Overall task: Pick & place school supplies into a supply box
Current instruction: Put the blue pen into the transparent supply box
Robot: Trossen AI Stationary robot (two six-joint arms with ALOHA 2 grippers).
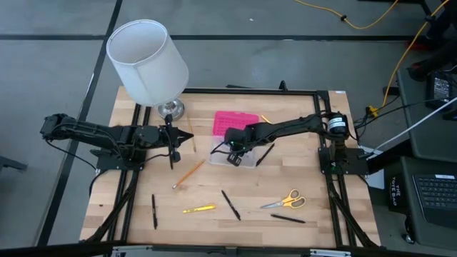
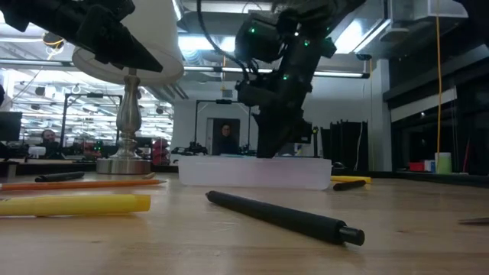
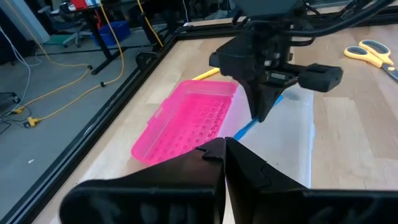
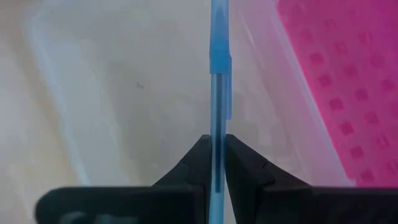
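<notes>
My right gripper (image 1: pixel 233 151) hangs over the supply box's clear base (image 1: pixel 245 158), shut on a blue pen (image 4: pixel 219 81). The left wrist view shows that pen (image 3: pixel 245 129) slanting down below the right gripper (image 3: pixel 262 112) into the base (image 3: pixel 292 134). The pink lid (image 1: pixel 235 123) lies flat beside the base, toward the far edge. My left gripper (image 3: pixel 224 144) is shut with nothing in it, held above the table to the left of the box. Most of the rest of the school supplies lie loose on the table nearer the front edge. My right gripper pinches the blue pen's barrel (image 4: pixel 217 124) between its two fingers, behind the cap. The fingers come steeply from above, and the pen runs on along them, capped end (image 4: pixel 219 43) ahead and down over the clear base. Whether the pen's tip touches the base, I cannot tell.
A black pen (image 1: pixel 265 153) lies by the base's right side. An orange pencil (image 1: pixel 189 173), two black pens (image 1: pixel 154 211) (image 1: pixel 230 204), a yellow marker (image 1: pixel 198 209), yellow scissors (image 1: pixel 284 201) and another black pen (image 1: pixel 288 218) lie toward the front. A white lamp (image 1: pixel 148 61) stands far left.
</notes>
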